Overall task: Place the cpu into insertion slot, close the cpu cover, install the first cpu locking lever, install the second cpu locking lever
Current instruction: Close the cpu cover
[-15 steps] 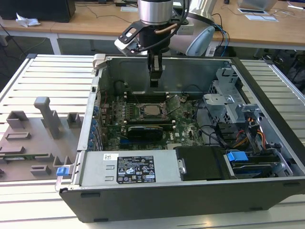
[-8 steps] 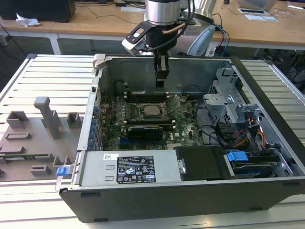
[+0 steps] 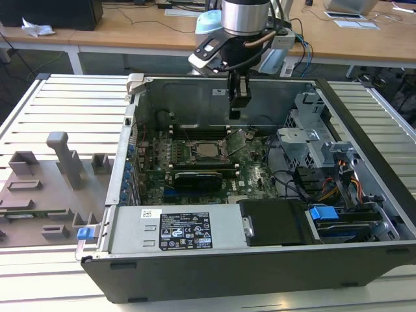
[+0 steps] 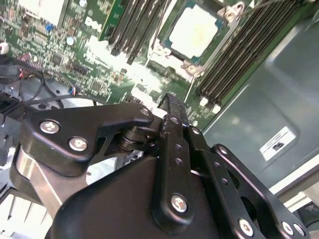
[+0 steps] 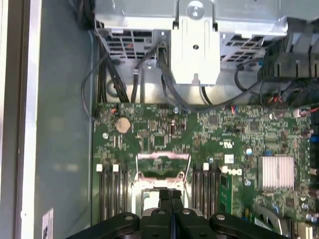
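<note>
My fingers are pressed together with nothing between them. They hang inside the open case, above the green board. The cpu lies flat in its socket just below my fingers, clear of them. The cover stands swung open beside the socket.

In the first wrist view, fingers partly hide the socket.
</note>
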Controlling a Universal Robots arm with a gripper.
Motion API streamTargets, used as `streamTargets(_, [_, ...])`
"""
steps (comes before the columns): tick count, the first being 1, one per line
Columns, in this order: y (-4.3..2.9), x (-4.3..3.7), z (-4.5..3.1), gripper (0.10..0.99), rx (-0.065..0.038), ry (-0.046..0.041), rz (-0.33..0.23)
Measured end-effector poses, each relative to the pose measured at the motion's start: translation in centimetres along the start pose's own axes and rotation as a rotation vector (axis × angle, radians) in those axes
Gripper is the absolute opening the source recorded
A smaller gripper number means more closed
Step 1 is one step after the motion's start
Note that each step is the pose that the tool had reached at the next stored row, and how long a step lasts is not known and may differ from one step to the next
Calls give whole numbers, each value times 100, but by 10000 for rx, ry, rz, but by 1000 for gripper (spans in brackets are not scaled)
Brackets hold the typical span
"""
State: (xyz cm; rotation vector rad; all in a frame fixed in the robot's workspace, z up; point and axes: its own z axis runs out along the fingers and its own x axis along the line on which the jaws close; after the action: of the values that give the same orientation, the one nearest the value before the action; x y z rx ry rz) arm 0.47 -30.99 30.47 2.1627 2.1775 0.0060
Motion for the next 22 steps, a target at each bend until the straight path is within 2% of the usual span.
streamTargets(1, [33, 0, 2, 106, 1, 0, 2])
streamTargets(2, [151, -1, 9, 106, 4, 1, 3])
streamTargets(3, [203, -1, 12, 106, 6, 2, 0])
streamTargets(5, [297, -1, 16, 106, 10, 1, 0])
streamTargets(8, [402, -2, 22, 106, 16, 1, 1])
streamTargets(13, [535, -3, 29, 106, 23, 0, 1])
streamTargets(21, [706, -3, 39, 106, 30, 2, 0])
streamTargets(22, [707, -3, 39, 106, 30, 1, 0])
